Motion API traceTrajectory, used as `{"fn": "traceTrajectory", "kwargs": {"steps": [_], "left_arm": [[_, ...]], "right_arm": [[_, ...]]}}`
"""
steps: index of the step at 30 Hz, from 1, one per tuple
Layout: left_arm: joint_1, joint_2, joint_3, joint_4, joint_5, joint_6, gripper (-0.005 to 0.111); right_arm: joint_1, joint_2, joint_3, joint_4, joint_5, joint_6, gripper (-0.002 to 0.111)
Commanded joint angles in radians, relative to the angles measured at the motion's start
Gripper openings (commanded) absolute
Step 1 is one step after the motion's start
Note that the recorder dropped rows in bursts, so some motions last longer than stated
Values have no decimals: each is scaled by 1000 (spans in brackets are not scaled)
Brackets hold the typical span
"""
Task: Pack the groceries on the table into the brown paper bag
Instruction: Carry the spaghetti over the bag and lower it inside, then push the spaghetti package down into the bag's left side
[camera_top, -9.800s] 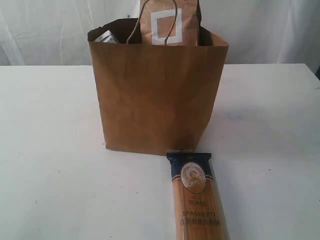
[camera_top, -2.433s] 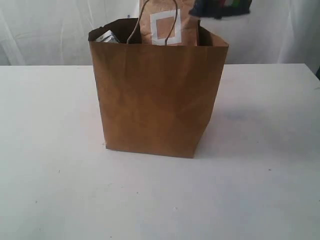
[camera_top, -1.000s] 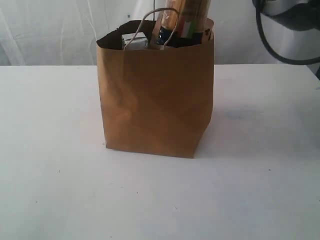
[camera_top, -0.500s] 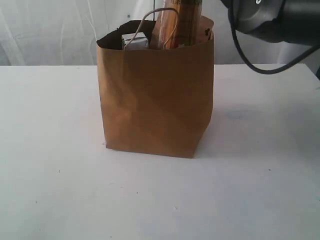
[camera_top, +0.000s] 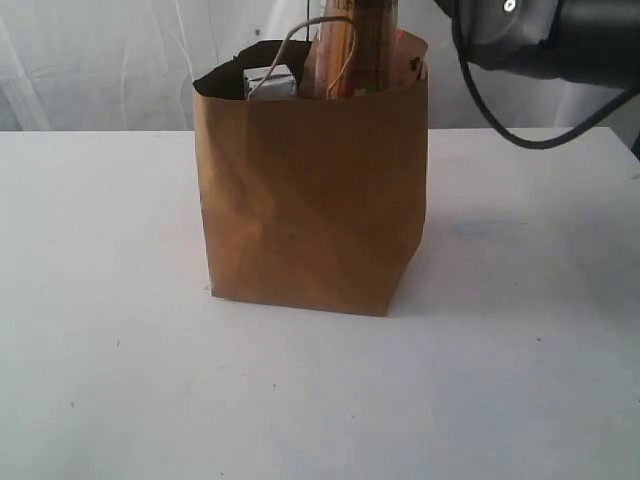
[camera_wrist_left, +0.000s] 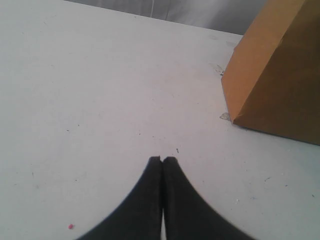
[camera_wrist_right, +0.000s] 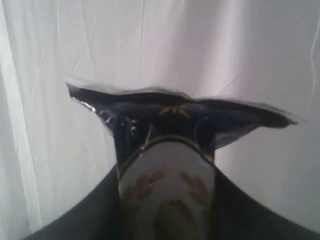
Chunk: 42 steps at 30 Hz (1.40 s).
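The brown paper bag (camera_top: 310, 200) stands upright in the middle of the white table (camera_top: 100, 350). A spaghetti packet (camera_top: 352, 50) stands on end in the bag's mouth, its upper part running out of the top of the exterior view. In the right wrist view my right gripper (camera_wrist_right: 167, 200) is shut on the packet (camera_wrist_right: 165, 125), whose dark blue end with its white oval label sticks out past the fingers. The right arm (camera_top: 545, 35) hangs above the bag's right side. My left gripper (camera_wrist_left: 162, 159) is shut and empty, low over the table beside a bottom corner of the bag (camera_wrist_left: 280, 75).
A grey-silver item (camera_top: 268, 82) shows inside the bag at its left rim, beside a paper loop handle (camera_top: 300, 40). A white curtain (camera_top: 100, 60) hangs behind the table. Bare tabletop (camera_wrist_left: 100, 75) lies in front of the left gripper.
The spaghetti packet, earlier flat on the table, has gone down a little further into the bag over the last second. The right arm has swung in above the bag.
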Motion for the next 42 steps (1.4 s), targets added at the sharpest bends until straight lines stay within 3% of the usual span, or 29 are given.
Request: {"fn": "traceTrajectory", "kwargs": {"steps": [1, 5, 15, 25, 35, 42], "left_arm": [[-5, -4, 4, -15, 0, -6, 0], [-5, -4, 4, -15, 0, -6, 0], [-5, -4, 4, -15, 0, -6, 0], [-5, -4, 4, -15, 0, -6, 0], [-5, -4, 4, -15, 0, -6, 0], [-5, -4, 4, -15, 0, -6, 0]], "right_arm": [[-6, -17, -69, -73, 253, -2, 2], [-6, -13, -154, -111, 419, -2, 2], [0, -20, -247, -80, 427, 162, 2], [42, -53, -247, -66, 429, 162, 0], [42, 1, -245, -61, 552, 158, 0], [42, 68, -245, -59, 543, 279, 0]]}}
